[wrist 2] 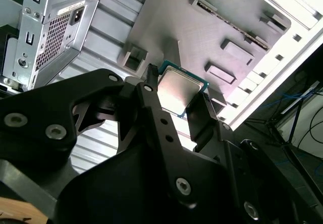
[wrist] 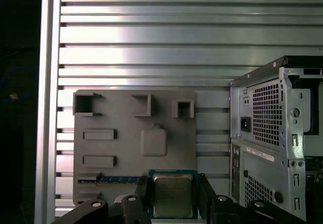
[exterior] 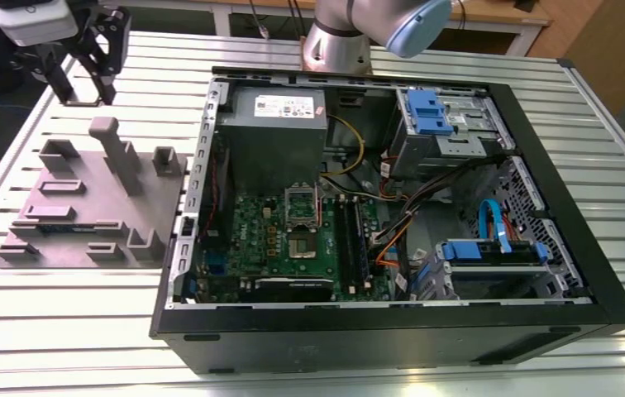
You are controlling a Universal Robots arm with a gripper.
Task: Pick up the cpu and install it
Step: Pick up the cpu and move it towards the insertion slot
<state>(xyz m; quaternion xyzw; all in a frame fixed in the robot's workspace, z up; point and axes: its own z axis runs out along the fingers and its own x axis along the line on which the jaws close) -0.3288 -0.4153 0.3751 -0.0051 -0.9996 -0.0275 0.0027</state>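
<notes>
Gripper (wrist: 173, 186) closed to chip width, fingers (wrist: 143, 192) pinching opposite edges of the cpu (wrist: 172, 199). Cpu held flat, silver top showing, lifted clear above the grey fixture plate (wrist: 121, 148).

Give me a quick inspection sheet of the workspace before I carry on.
Surface: slatted metal table, carrying an open computer case and a grey fixture plate.
Job's things: cpu held clear of the plate; green motherboard lies inside the case.
Clutter: memory stick in a plate slot.
Pincer: shut on the cpu.
Cables: coloured wires inside the case, beside the motherboard.
Surroundings: arm base beyond the case; wooden furniture further off.
</notes>
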